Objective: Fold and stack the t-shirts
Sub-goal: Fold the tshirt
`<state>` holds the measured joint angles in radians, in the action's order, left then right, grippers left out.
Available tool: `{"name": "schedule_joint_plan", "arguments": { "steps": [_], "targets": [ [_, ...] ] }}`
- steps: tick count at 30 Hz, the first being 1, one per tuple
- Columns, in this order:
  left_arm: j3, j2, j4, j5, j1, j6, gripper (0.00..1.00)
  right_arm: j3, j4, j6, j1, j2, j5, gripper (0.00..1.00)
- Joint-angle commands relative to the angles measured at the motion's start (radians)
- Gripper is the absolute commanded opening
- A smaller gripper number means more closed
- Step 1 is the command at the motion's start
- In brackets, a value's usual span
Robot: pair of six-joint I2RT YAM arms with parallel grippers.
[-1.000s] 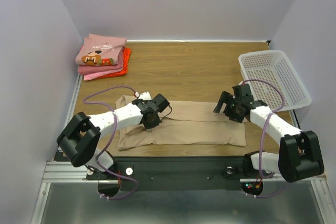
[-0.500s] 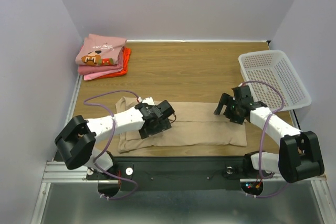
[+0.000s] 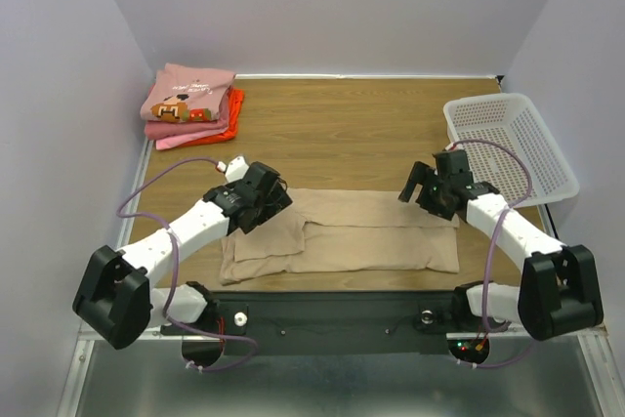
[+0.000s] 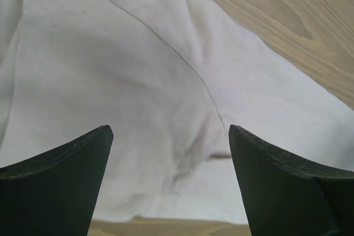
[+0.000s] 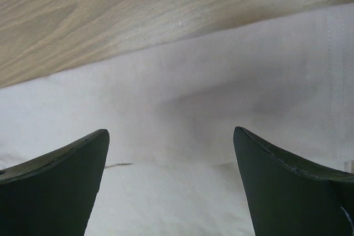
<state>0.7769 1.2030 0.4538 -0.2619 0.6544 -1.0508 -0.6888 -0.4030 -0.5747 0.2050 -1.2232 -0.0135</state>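
- At the near edge of the table (image 3: 342, 124), the tan t-shirt (image 3: 371, 236) lies as a long strip; the folded stack (image 3: 190, 104) sits far-left.
- Left fingers (image 4: 55, 181) and right fingers (image 5: 287, 181) are spread, empty.
- The crosswise fold likely follows, and it needs a fresh grasp on one end.

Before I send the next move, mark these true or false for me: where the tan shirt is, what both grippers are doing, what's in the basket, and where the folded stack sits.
1. The tan shirt lies spread on the table between the two arms. True.
2. The left gripper and the right gripper are both open and hold nothing. True.
3. The basket holds a folded shirt. False: nothing shows inside it.
4. The stack sits at the far right corner. False: it sits at the far left corner, by the left wall.
5. The pink graphic shirt is on top of the stack. True.
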Motion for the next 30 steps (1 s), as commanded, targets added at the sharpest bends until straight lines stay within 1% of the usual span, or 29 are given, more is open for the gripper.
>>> {"name": "schedule_joint_plan", "arguments": {
  "steps": [1,3,5,8,10,11,12,14,17,18,20,21,22,23,24,26,27,29,30],
  "targets": [
    [-0.067,0.049,-0.179,0.087,-0.084,0.106,0.98,-0.049,0.033,0.007,0.005,-0.068,-0.045,1.00],
    [-0.094,0.116,-0.260,0.160,-0.137,0.138,0.98,-0.043,0.038,0.012,0.005,-0.100,-0.036,1.00],
    [-0.091,0.171,-0.291,0.171,-0.157,0.152,0.98,-0.023,0.055,0.019,0.005,-0.110,-0.022,1.00],
    [-0.021,0.329,-0.293,0.168,-0.188,0.182,0.98,0.011,0.082,0.027,0.005,-0.125,0.000,1.00],
    [0.014,0.387,-0.291,0.191,-0.194,0.207,0.98,0.040,0.082,0.026,0.007,-0.124,0.009,1.00],
    [0.031,0.414,-0.290,0.194,-0.196,0.215,0.98,0.058,0.084,0.021,0.008,-0.116,0.042,1.00],
    [0.069,0.464,-0.285,0.187,-0.200,0.225,0.98,0.096,0.089,0.010,0.011,-0.096,0.069,1.00],
    [0.120,0.518,-0.283,0.179,-0.203,0.242,0.98,0.139,0.095,-0.002,0.028,-0.072,0.095,1.00],
    [0.301,0.663,-0.251,0.171,-0.214,0.288,0.98,0.199,0.099,-0.022,0.054,-0.030,0.161,1.00],
    [0.437,0.757,-0.204,0.165,-0.216,0.301,0.98,0.210,0.099,-0.031,0.092,-0.019,0.171,1.00],
    [0.592,0.854,-0.130,0.177,-0.216,0.336,0.98,0.231,0.099,-0.074,0.144,0.005,0.170,1.00],
    [0.730,0.932,-0.088,0.194,-0.214,0.353,0.98,0.239,0.107,-0.091,0.205,0.011,0.168,1.00],
    [0.789,0.966,-0.077,0.197,-0.214,0.357,0.98,0.256,0.113,-0.135,0.238,0.016,0.167,1.00],
    [0.846,0.998,-0.069,0.194,-0.216,0.367,0.98,0.265,0.133,-0.163,0.298,0.014,0.171,1.00],
    [0.974,1.071,-0.035,0.187,-0.216,0.370,0.98,0.276,0.151,-0.186,0.325,0.013,0.176,1.00],
    [1.134,1.160,0.026,0.184,-0.216,0.380,0.98,0.302,0.194,-0.256,0.378,0.010,0.207,1.00],
    [1.288,1.249,0.066,0.196,-0.216,0.397,0.98,0.307,0.219,-0.276,0.430,0.001,0.208,1.00],
    [1.424,1.335,0.079,0.245,-0.210,0.400,0.99,0.296,0.237,-0.301,0.490,-0.021,0.210,1.00],
    [1.493,1.378,0.086,0.257,-0.205,0.405,0.99,0.281,0.251,-0.300,0.563,-0.035,0.213,1.00]
  ]
}}
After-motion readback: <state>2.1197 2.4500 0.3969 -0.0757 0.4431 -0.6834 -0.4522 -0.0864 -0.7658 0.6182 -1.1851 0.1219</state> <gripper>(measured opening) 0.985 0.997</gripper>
